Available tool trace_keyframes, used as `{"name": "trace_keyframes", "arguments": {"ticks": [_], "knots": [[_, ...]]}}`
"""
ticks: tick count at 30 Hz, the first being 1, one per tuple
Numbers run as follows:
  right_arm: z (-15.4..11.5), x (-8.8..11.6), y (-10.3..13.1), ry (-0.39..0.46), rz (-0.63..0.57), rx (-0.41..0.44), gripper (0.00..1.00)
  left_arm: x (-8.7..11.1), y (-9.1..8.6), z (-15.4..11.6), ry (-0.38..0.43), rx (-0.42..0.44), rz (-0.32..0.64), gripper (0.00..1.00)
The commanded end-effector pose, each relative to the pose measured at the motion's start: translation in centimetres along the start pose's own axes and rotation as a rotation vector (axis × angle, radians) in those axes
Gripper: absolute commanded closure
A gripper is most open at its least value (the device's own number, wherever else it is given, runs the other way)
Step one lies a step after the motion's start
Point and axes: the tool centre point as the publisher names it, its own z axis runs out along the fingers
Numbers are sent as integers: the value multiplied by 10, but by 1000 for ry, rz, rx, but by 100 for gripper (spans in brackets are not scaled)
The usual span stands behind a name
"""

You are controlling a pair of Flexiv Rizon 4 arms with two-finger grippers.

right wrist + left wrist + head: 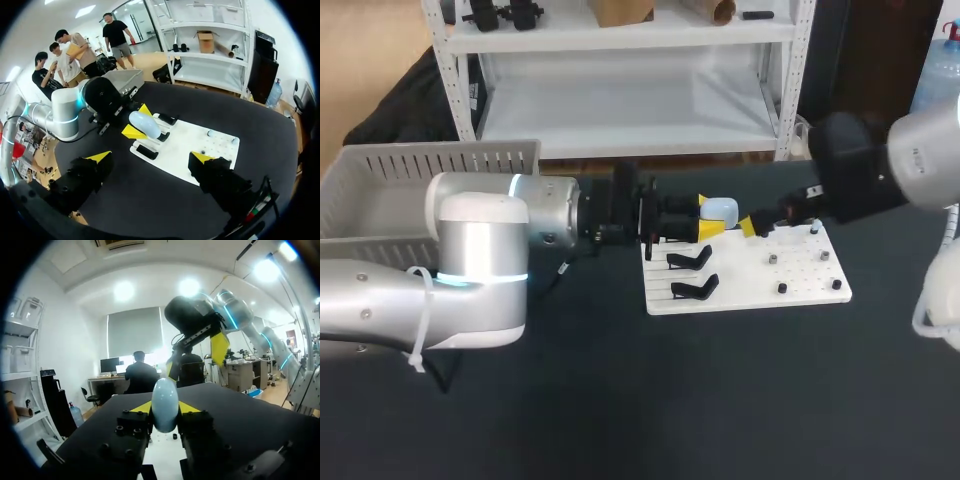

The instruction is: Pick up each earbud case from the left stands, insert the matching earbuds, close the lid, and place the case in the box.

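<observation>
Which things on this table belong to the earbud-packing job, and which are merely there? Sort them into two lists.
Part of the job:
- earbud case, clamped in the left gripper
- right gripper, open
- white board with three empty black stands
- small items on the board's right half, possibly earbuds
- box

Merely there:
- table

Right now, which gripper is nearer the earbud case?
Left. The left gripper is shut on the earbud case; the right gripper hangs open and apart from it, above the white board, with the case ahead of its fingers.
</observation>
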Motion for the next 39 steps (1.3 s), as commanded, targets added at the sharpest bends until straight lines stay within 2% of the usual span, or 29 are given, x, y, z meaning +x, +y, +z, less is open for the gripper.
{"name": "trace_keyframes", "arguments": {"ticks": [1,14,39], "knots": [[15,-5,3,7,2,7,0,1,1,0,-3,0,2,100],[37,-9,-3,29,37,15,0,1,1,0,-3,0,2,100],[51,-17,-18,17,81,52,0,1,1,0,-3,0,2,100]]}}
